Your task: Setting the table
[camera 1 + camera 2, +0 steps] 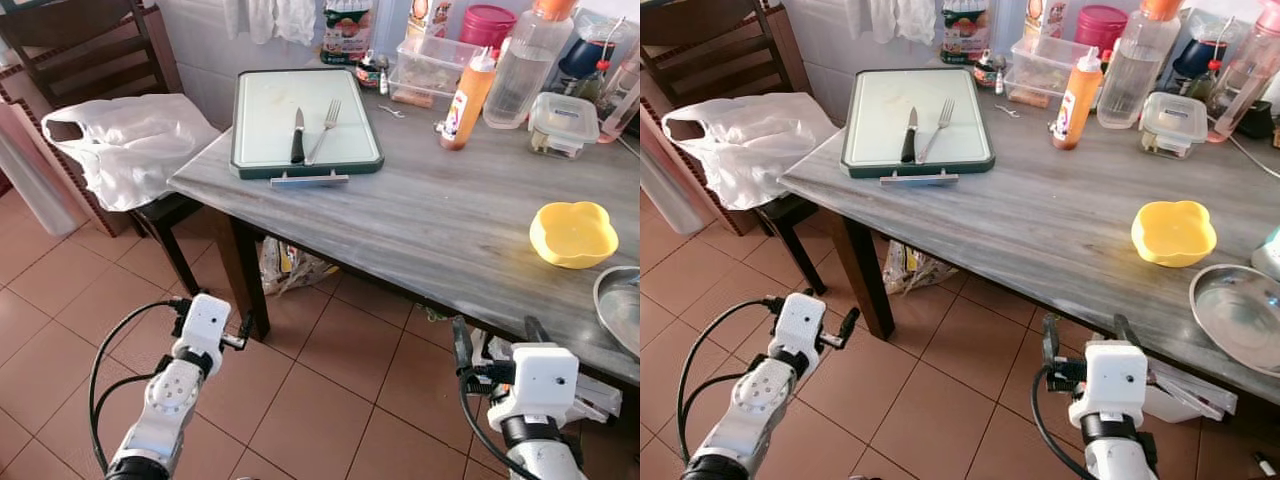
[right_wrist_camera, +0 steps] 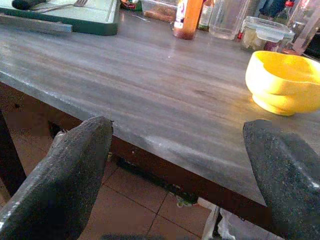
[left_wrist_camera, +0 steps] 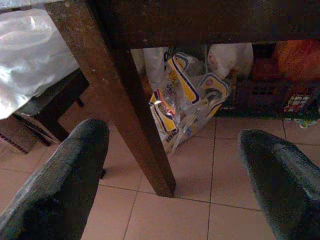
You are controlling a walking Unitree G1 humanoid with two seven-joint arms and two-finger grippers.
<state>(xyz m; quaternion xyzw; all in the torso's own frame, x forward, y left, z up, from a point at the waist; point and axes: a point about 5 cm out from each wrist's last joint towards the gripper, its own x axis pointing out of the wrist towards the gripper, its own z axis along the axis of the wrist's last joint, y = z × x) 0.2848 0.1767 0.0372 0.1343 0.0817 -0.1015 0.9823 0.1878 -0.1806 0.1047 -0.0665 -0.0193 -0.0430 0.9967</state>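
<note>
A green-rimmed white tray (image 1: 270, 100) lies at the far left of the grey wooden table (image 1: 430, 210). On it a black-handled knife (image 1: 298, 135) and a steel fork (image 1: 325, 130) lie side by side. A yellow bowl (image 1: 573, 233) sits near the right, with a steel plate (image 1: 1240, 310) at the front right edge. Only my left gripper hangs below the table's front edge. My left gripper (image 1: 213, 318) is open near the table leg (image 3: 125, 100). My right gripper (image 1: 497, 340) is open at table-top height, facing the bowl (image 2: 282, 80).
A dark chair carrying a white plastic bag (image 1: 130, 145) stands left of the table. An orange sauce bottle (image 1: 468, 100), a clear bottle and lidded containers crowd the table's back. A printed bag (image 3: 185, 100) lies on the tiled floor under the table.
</note>
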